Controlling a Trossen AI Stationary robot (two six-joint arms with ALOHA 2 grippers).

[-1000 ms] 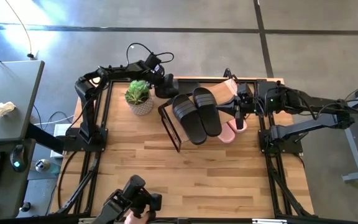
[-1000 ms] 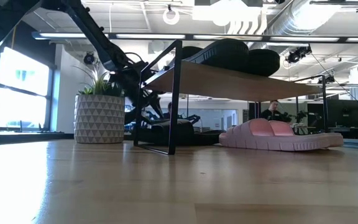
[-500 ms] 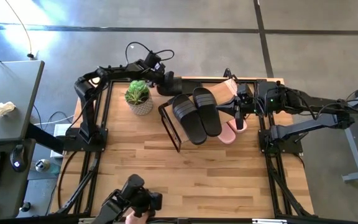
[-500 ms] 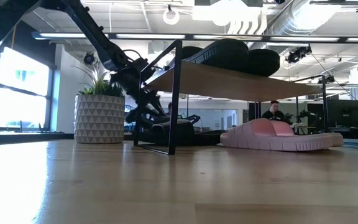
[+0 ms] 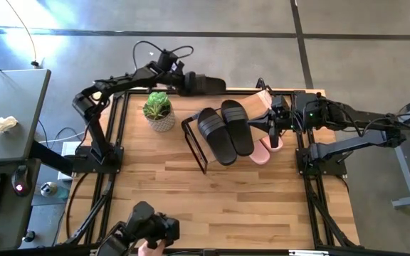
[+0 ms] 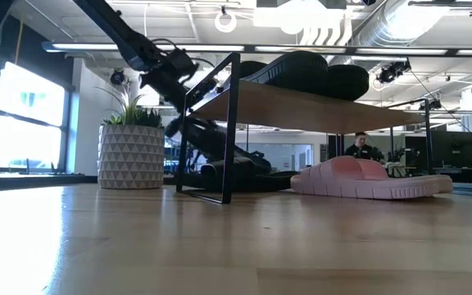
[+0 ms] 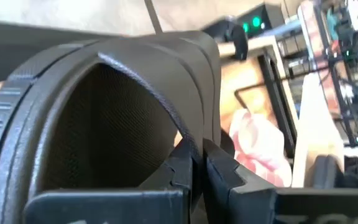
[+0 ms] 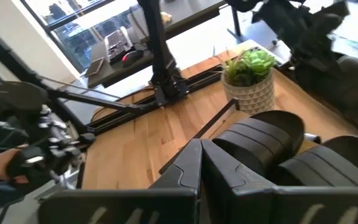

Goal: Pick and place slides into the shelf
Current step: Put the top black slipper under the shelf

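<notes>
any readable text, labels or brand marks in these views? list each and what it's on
None readable in any view.
Black slides on the shelf: no print shows.
Pink slide: plain.
Plant pot: triangle pattern only, no lettering.
Room monitors in the low view: too blurred to read.

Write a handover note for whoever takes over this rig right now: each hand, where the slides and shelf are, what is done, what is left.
Left hand: shut on a black slide, lifted at the table's far edge beside the potted plant.
Right hand: shut, holding nothing, waiting beside the shelf, over the pink slides.
Done: two black slides lie on the shelf's board.
Left: place the held black slide on the shelf. The pink slides remain on the table by the shelf's right end.
</notes>
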